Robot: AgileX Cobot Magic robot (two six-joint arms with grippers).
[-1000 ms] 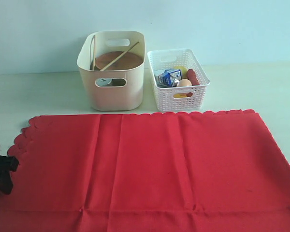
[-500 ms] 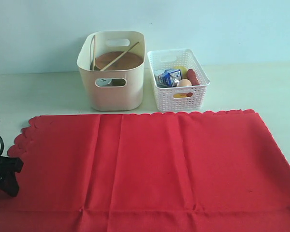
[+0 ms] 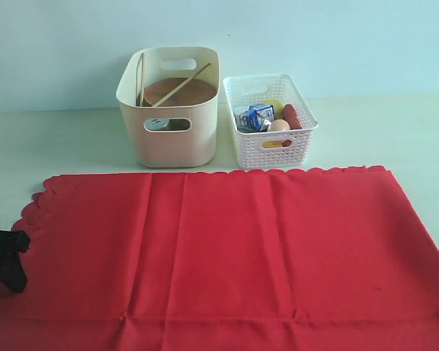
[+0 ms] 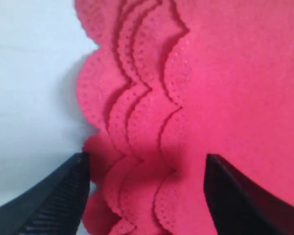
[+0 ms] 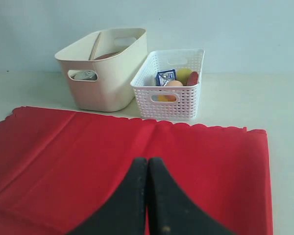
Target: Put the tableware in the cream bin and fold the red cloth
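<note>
The red cloth lies flat across the near counter, its scalloped edges stacked in layers at the left end. Beyond its far edge, the cream bin holds the round brown plate and chopsticks. The left pincer hovers at the cloth's left edge, jaws apart; the right pincer is pressed together and empty over the cloth. A pale wall stands behind

Cream bin and white basket stand seemingly touching; open table flanks both.
</note>
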